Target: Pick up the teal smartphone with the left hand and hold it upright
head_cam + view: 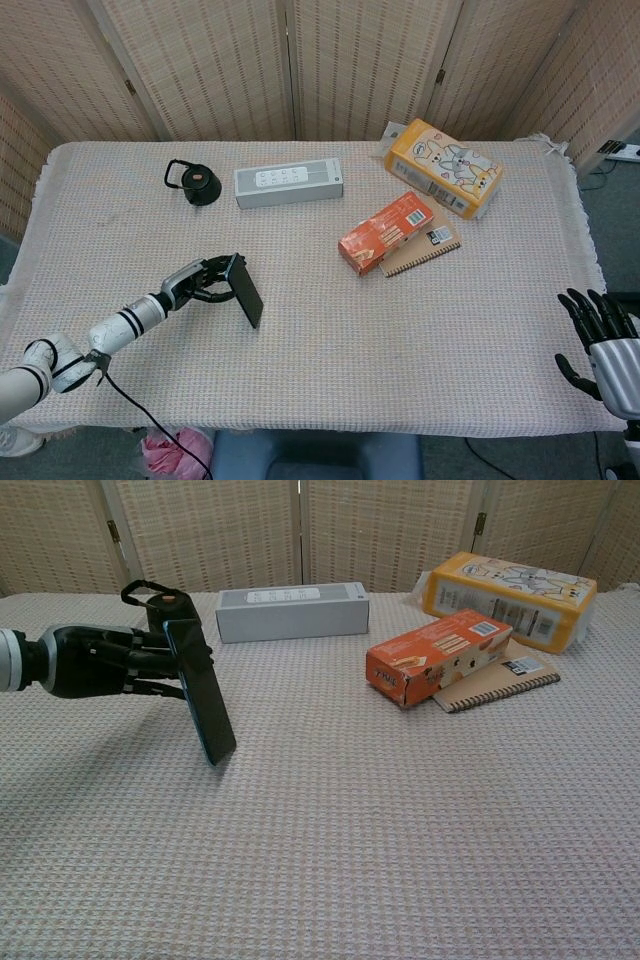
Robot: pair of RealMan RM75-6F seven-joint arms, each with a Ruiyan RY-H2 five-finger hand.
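While left hand [95, 662] grips it, teal smartphone [200, 692] stands on end, top leaning toward hand.

I see my left hand [203, 283] gripping the teal smartphone [244, 290], tilted above the table [330, 350]. My right hand [603, 345] hangs off the table's edge, fingers spread.

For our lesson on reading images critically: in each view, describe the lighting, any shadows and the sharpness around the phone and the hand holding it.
Head view: even, soft light, no glare; the teal smartphone and left hand are small but sharp. Chest view: a faint, soft shadow on the tablecloth left of the phone; the phone's dark face shows no reflection, and the weave is crisp from front to back.
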